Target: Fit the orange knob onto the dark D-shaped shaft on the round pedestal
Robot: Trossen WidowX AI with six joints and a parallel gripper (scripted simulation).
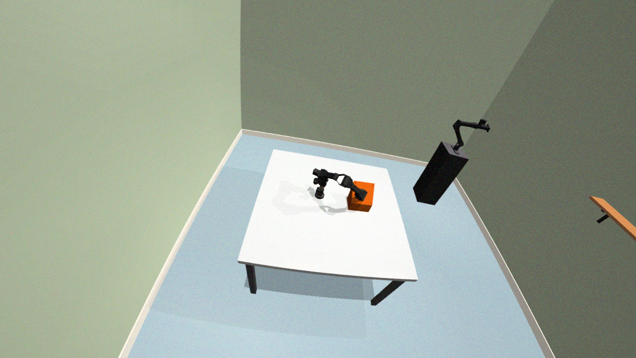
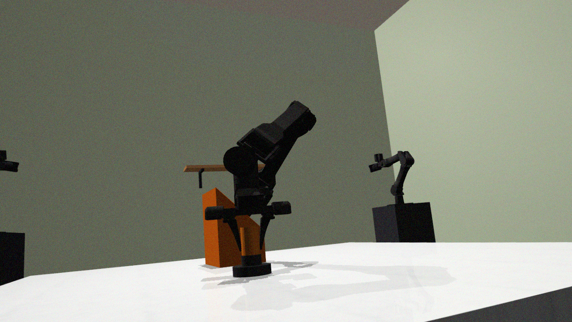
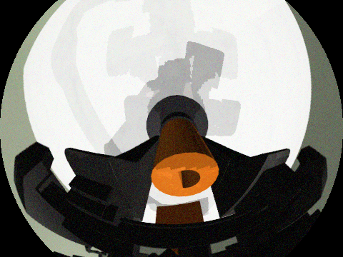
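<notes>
The orange knob [image 2: 251, 242] [image 3: 183, 139] stands upright between the fingers of my gripper [image 2: 251, 249], which is shut on it. The knob's lower end meets the raised dark middle of the round pedestal [image 2: 240, 271] [image 3: 155, 118] [image 1: 319, 196], with no gap that I can see in the exterior view. No part of the shaft shows below the knob. In the wrist view the knob's top face has a D-shaped hole [image 3: 191, 179], with its flat side toward the left. The shaft inside it cannot be made out. The knob is too small to tell in the top view.
The arm's base stands on an orange block [image 1: 367, 187] [image 2: 211, 236] beside the pedestal, on the white table [image 1: 329, 244] [image 2: 359, 288]. Beyond the table, another arm [image 1: 457, 133] stands on a dark pillar [image 1: 440, 175]. An orange shelf [image 1: 615, 218] [image 2: 213, 168] is on the wall.
</notes>
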